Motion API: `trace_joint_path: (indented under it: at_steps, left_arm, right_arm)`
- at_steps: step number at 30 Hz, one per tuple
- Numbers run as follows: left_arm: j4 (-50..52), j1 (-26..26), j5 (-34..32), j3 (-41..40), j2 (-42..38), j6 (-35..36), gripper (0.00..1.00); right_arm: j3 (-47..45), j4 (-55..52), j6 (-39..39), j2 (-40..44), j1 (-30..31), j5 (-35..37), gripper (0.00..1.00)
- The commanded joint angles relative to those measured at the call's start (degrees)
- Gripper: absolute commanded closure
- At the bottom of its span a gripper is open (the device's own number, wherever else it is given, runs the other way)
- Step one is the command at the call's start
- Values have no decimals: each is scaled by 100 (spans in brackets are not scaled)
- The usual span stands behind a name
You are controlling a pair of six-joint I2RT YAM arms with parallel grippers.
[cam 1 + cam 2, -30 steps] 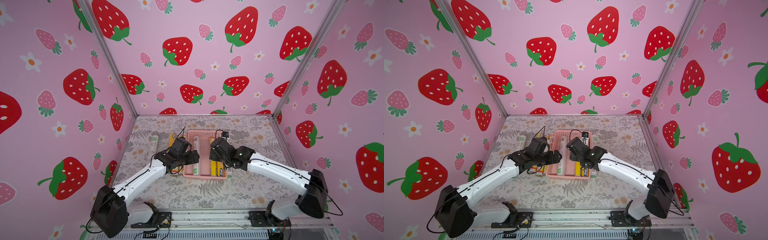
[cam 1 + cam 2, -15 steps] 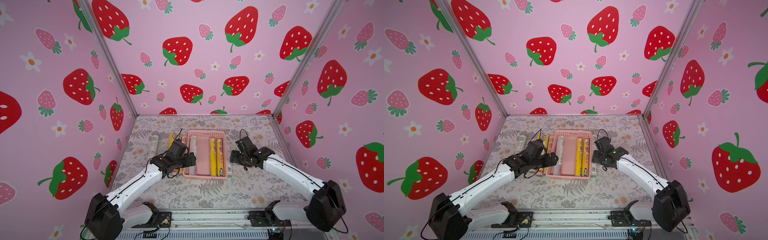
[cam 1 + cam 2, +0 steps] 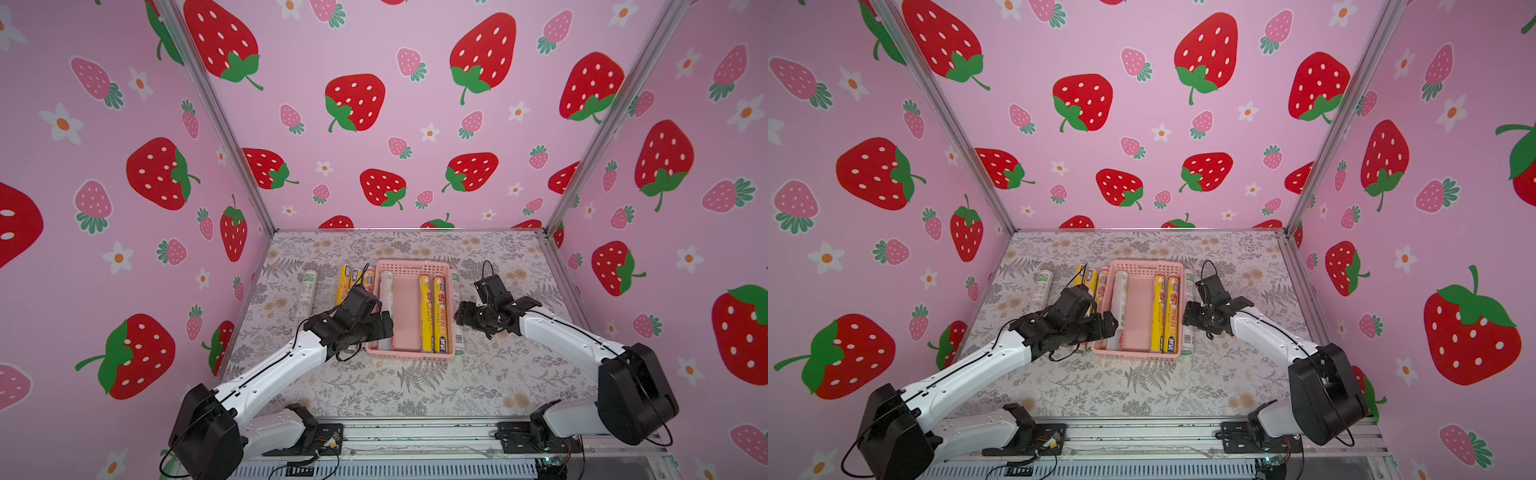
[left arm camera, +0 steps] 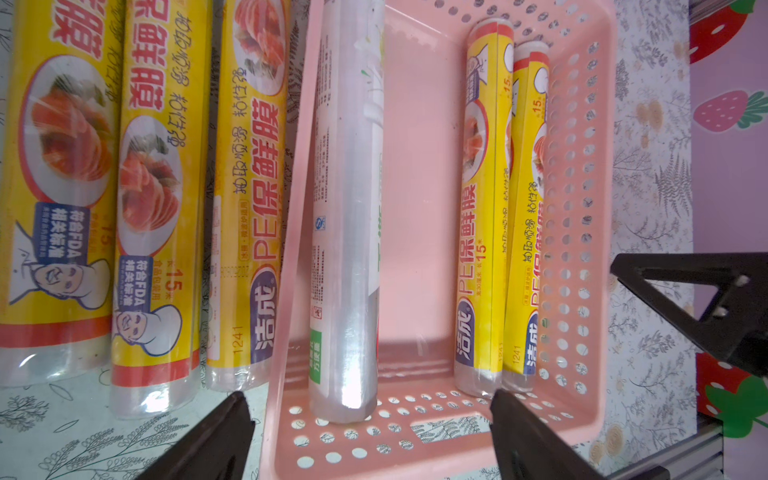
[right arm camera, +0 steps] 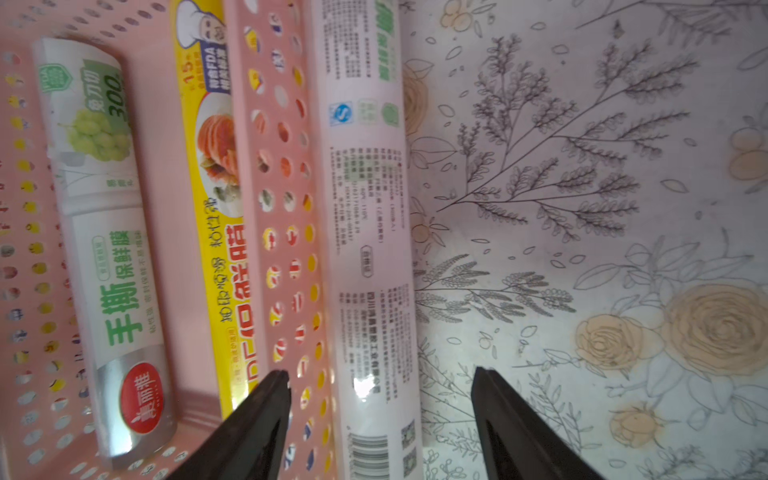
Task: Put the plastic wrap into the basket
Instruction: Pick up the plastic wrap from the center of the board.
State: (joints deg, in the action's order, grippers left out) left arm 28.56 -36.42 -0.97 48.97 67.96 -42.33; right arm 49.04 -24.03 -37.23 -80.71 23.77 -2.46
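Going by what lies where, the job is a little under halfway. The basket sits in the middle of the table, and three rolls already lie flat on its floor, along its length. A white roll lies against the wall nearer the table's left edge. A pair of yellow rolls lies side by side against the opposite wall, with bare floor between them and the white one. Five rolls are left on the table. A trio of yellow rolls lies packed together just outside the basket's left wall. A lone white roll lies farther toward the left edge, and a third white roll rests right against the outside of the right wall. The left gripper hangs over the basket's near left corner, jaws wide apart and holding nothing. The right gripper is also apart and empty, poised low with the third white roll between its fingers. That roll looks like the next pick, though the basket wall so close beside it may crowd one finger.
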Motion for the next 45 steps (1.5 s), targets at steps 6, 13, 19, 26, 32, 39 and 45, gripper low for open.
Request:
trace_joint_path:
  at_steps: [6,13,19,26,32,39,45]
  left_arm:
    - [-8,-80,-166,51,215,-34,5]
    - [-31,-124,-263,90,291,-29,5]
    - [-94,-196,-267,108,401,-38,5]
    - [-78,-351,-355,149,496,-83,5]
    - [-41,-501,-448,304,677,-78,5]
    - [16,-609,-586,498,837,-39,5]
    - [53,-610,-720,447,677,-30,5]
  right_arm:
    - [-368,533,164,-182,-268,-441,27]
    - [-298,679,223,-208,-268,-624,26]
    - [-200,746,304,-632,-268,-633,27]
    - [-219,755,301,-920,-268,-329,29]
    - [-343,254,169,-697,-361,473,30]
    - [-516,189,515,-296,-544,436,28]
    - [-239,189,904,-673,-669,361,28]
